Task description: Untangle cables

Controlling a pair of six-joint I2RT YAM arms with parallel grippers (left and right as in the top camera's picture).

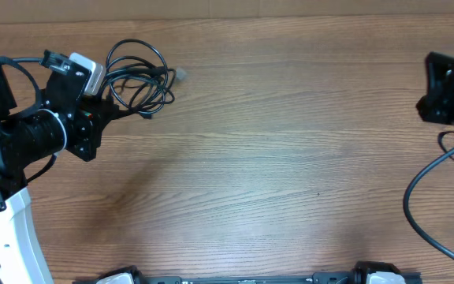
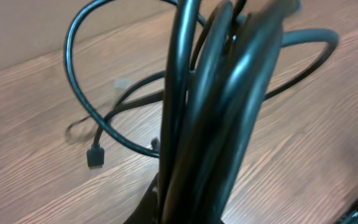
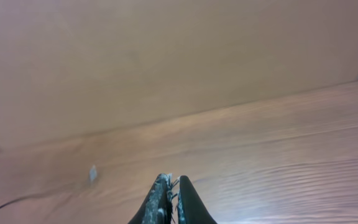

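Note:
The cables [image 1: 139,77] hang as a tangle of thin black loops above the table's left side. My left gripper [image 1: 110,112] reaches into the coil's lower left edge and is shut on a bundle of strands. In the left wrist view those strands [image 2: 219,118] rise straight up from my closed jaws, filling the middle of the picture. Behind them a loop and a small black plug [image 2: 95,157] hang above the wood. My right gripper [image 3: 171,184] is shut with nothing between its fingers, well away from the cables at the table's far right [image 1: 450,93].
A small pale plug piece [image 1: 181,76] lies just right of the coil. The right arm's own thick black cable [image 1: 428,185] curves over the table's right side. The wooden table [image 1: 274,158] stretches between the two arms.

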